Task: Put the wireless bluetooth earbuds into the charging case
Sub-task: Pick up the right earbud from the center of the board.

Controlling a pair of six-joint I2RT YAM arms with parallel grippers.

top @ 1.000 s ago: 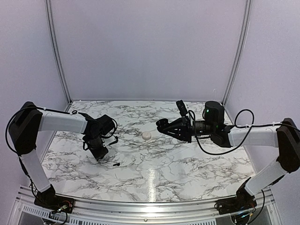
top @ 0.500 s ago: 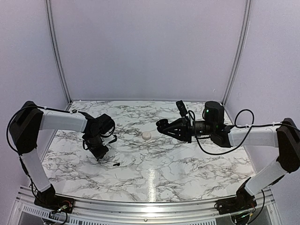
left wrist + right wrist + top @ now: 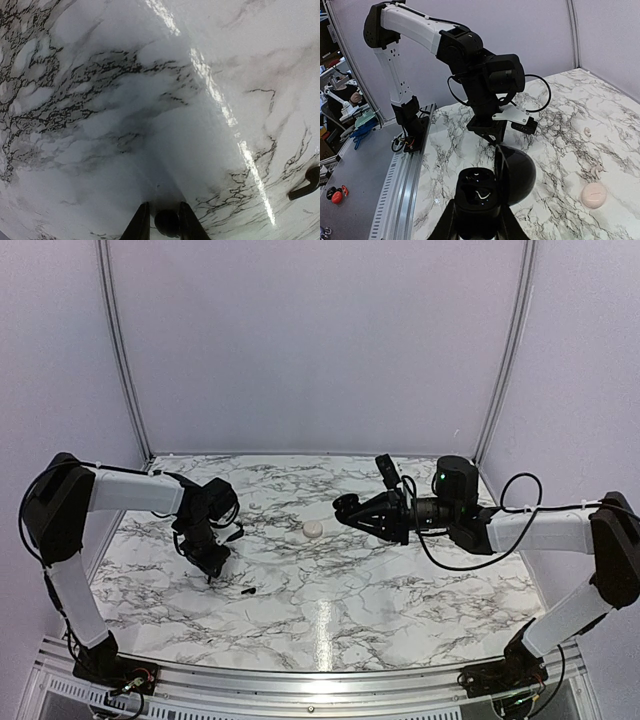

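Note:
My left gripper [image 3: 212, 568] [image 3: 164, 206] is closing on a tiny black earbud [image 3: 167, 223], low over the marble table at the left. A second black earbud [image 3: 247, 591] [image 3: 305, 184] lies on the table just right of it. My right gripper [image 3: 352, 510] [image 3: 477, 222] is shut on a black round charging case [image 3: 480, 192], held above the table with its lid [image 3: 517, 172] open and two dark sockets showing. A small cream-white pebble case [image 3: 313, 529] [image 3: 593, 194] lies shut on the table between the arms.
Two small pale earbuds [image 3: 596, 171] [image 3: 588, 131] lie on the marble near the cream case. The left arm [image 3: 485, 75] fills the middle of the right wrist view. Metal rail [image 3: 300, 680] runs along the near edge; walls close the back and sides.
My left gripper has turned slightly in place with the earbud between its fingers. The right arm and the loose earbud have not moved.

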